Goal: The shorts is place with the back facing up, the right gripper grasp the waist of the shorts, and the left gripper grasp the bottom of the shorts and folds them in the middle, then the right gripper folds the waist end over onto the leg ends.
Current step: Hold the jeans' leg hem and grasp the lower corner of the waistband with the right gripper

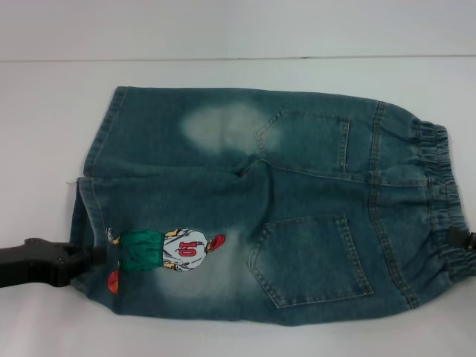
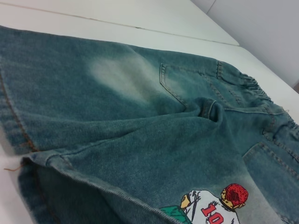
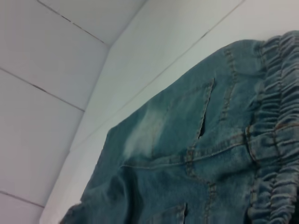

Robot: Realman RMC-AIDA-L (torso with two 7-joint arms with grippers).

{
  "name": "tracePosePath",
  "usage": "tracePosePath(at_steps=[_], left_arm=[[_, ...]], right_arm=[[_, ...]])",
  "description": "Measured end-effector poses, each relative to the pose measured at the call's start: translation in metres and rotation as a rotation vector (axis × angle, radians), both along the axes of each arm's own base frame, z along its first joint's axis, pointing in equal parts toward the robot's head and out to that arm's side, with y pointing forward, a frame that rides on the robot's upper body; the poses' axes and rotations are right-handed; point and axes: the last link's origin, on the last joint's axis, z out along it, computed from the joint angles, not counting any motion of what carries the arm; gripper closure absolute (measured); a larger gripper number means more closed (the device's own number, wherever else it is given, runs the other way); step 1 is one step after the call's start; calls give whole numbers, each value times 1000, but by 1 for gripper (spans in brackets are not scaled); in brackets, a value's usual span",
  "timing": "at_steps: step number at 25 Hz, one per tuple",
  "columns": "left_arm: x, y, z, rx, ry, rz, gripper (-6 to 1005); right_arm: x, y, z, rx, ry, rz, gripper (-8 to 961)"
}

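One pair of faded blue denim shorts [image 1: 268, 204] lies flat on the white counter [image 1: 223, 71], back pockets up, elastic waist toward the robot's right, leg hems toward its left. The black left claw [image 1: 93, 256] is at the near leg's hem beside a cartoon footballer print [image 1: 167, 249], clenched on the shorts. The black right claw [image 1: 462, 249] touches the waistband's near end; I cannot tell its grip.
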Motion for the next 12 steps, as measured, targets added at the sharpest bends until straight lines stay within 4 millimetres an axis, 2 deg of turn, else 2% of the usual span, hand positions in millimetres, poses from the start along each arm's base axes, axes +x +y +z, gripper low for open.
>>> tracePosePath(at_steps=[9,12], left_arm=[[3,-1,3,1,-18,-12,949],[4,-1,3,1,-20,-15,949]], right_arm=[[1,4,-2,-38,-101,46,63],[-2,5,-1,-38,-124,79,152]])
